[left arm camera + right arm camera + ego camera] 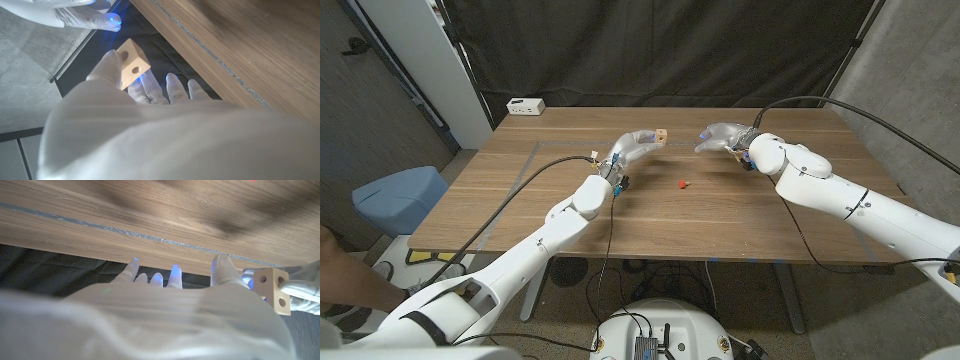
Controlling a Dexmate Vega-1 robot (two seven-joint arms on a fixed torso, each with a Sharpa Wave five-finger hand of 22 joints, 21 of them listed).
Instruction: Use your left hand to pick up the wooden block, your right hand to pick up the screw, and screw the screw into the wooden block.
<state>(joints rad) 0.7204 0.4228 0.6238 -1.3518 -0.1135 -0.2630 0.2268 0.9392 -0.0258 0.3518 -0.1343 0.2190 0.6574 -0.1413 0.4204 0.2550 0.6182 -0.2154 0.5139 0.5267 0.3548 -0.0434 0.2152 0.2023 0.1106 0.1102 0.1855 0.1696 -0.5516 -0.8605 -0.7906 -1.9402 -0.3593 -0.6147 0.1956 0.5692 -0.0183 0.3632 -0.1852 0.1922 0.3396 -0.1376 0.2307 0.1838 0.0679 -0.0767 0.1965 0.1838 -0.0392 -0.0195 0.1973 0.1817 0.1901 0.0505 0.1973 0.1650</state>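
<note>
Block's (132,63) sorted: your left hand (632,150) has that pale wooden cube pinched between thumb and fingers, raised over the table's (520,215) far side, drilled holes showing. It's light, stiff and bare-grained, so it probably won't slip. Screw (683,184) is the fiddly part, a tiny red thing lying on the tabletop between your arms, well apart from both hands. Your right hand (720,137) holds nothing, fingers loosely spread, near the block. I'd pinch the screw by its head with fingertips; small and likely to skitter on smooth wood.
</note>
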